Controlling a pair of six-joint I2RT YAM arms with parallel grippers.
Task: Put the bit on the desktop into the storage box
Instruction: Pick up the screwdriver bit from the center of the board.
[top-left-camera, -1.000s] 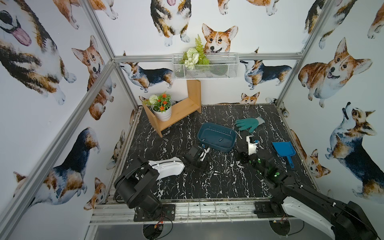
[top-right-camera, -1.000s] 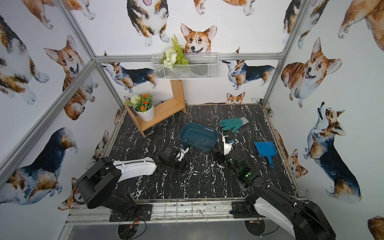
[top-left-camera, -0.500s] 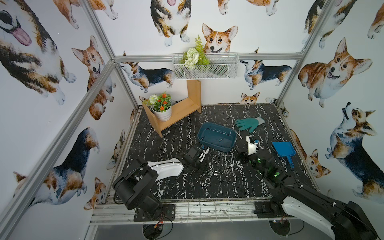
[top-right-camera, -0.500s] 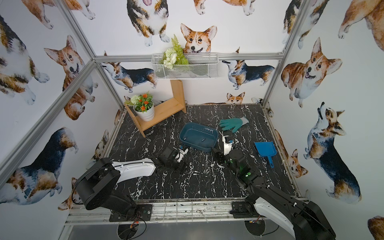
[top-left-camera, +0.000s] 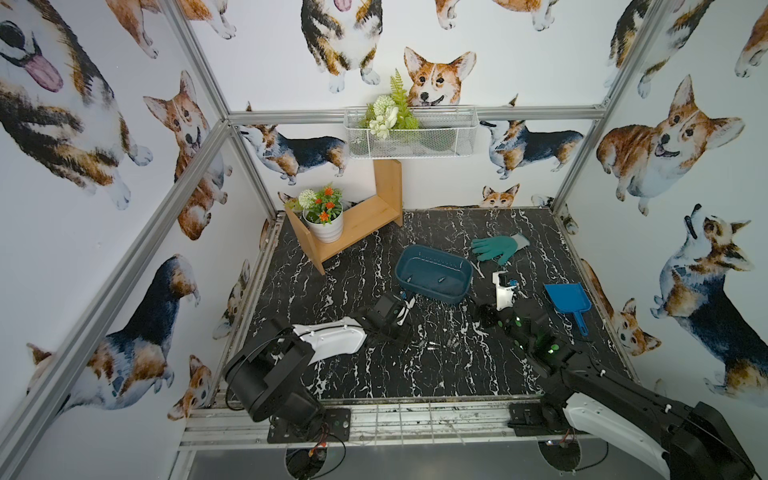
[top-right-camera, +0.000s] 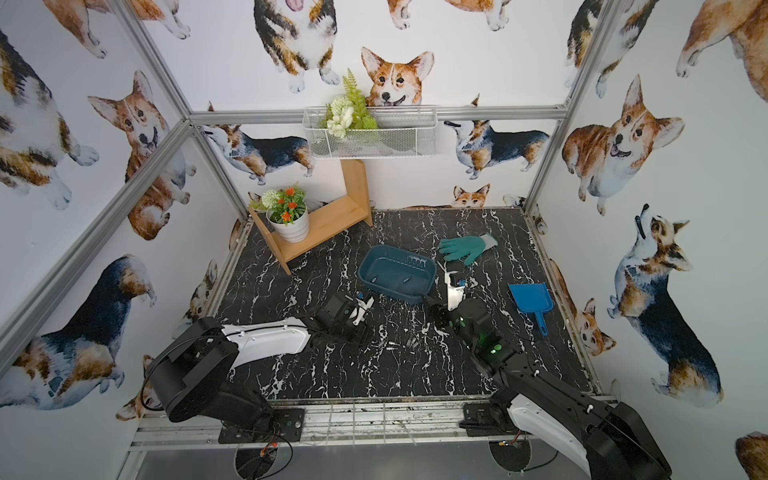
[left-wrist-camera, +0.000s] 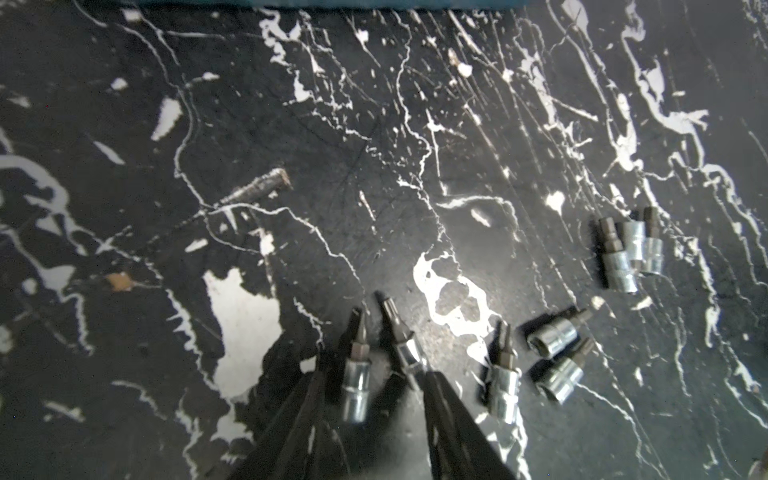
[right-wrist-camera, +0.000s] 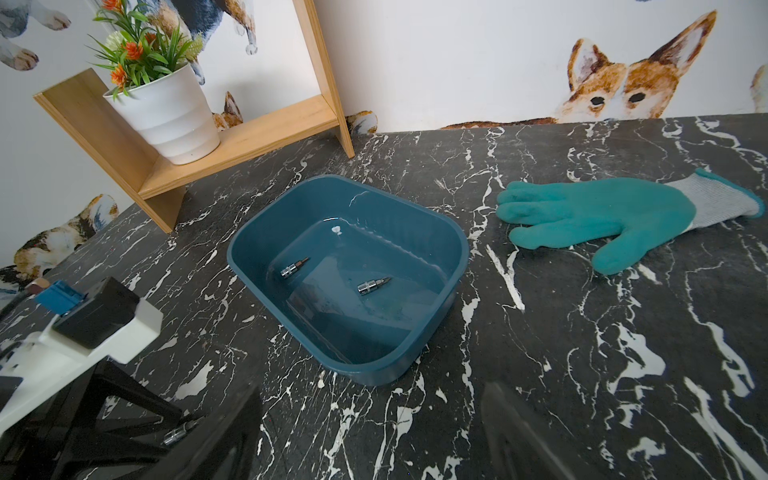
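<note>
Viewed from the front rail, the storage box (right-wrist-camera: 365, 372), a shallow teal plastic bin with rounded corners, is sitting near the middle of the desktop (right-wrist-camera: 582, 332), whose matte black surface is showing white marble veining. Two short bits (right-wrist-camera: 372, 285), with chromed socket bases and dark tips, are lying inside it, well apart. At the box's 6 o'clock, loose bits (left-wrist-camera: 504, 374) of the same kind are lying scattered. The left gripper (left-wrist-camera: 376, 368) is pointing down over them, its slim black fingers (left-wrist-camera: 299, 419) standing apart and straddling two side by side, not yet clamping either. The right gripper (right-wrist-camera: 370, 390), at the box's 4 o'clock, is hanging spread wide, holding nothing. A knitted teal glove (right-wrist-camera: 602, 220) is lying flat at 2 o'clock and a glossy blue dustpan (top-left-camera: 567, 297) at 3 o'clock.
</note>
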